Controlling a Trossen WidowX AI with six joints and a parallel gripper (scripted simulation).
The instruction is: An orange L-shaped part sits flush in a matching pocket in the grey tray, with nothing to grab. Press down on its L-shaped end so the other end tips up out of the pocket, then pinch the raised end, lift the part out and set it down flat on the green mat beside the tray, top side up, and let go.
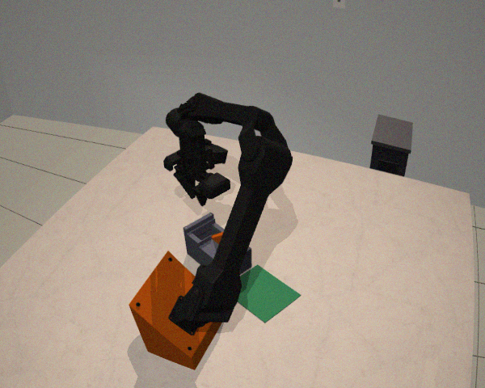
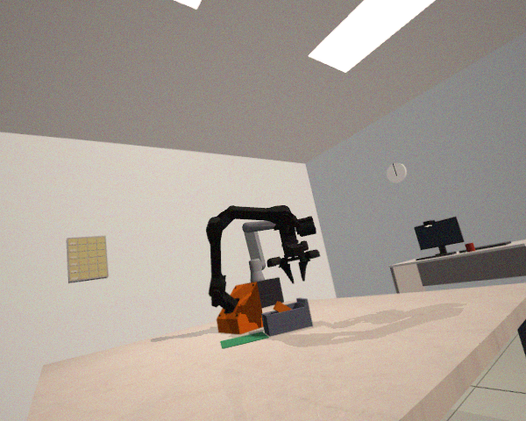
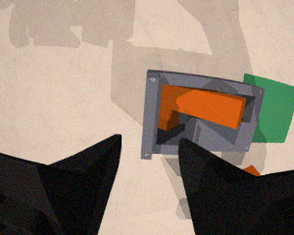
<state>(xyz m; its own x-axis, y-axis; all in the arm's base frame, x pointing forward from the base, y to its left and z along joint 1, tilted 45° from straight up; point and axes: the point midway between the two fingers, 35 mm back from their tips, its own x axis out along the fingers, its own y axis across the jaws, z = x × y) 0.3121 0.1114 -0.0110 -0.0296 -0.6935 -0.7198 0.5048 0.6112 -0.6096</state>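
Observation:
The orange L-shaped part [image 1: 217, 236] [image 2: 280, 306] [image 3: 213, 105] sits tilted in the grey tray [image 1: 194, 251] [image 2: 287, 322] [image 3: 148, 115]. Its L-shaped end is low in the pocket, at the left in the wrist view. Its other end, toward the mat, is tipped up and stands above the tray rim in the exterior view. My gripper [image 1: 197, 200] [image 2: 298, 281] [image 3: 150, 143] is partly open and empty. It hangs well above the table, beyond the tray's L-end side, touching nothing. The green mat [image 1: 270, 294] [image 2: 243, 340] [image 3: 280, 115] lies flat beside the tray with nothing on it.
The orange wedge-shaped base block [image 1: 161, 288] [image 2: 250, 310] carries the arm and stands close to the tray. My arm hides part of the tray and part in the top view. A grey arm [image 2: 253, 246] and a dark box [image 2: 271, 292] show behind in the exterior view.

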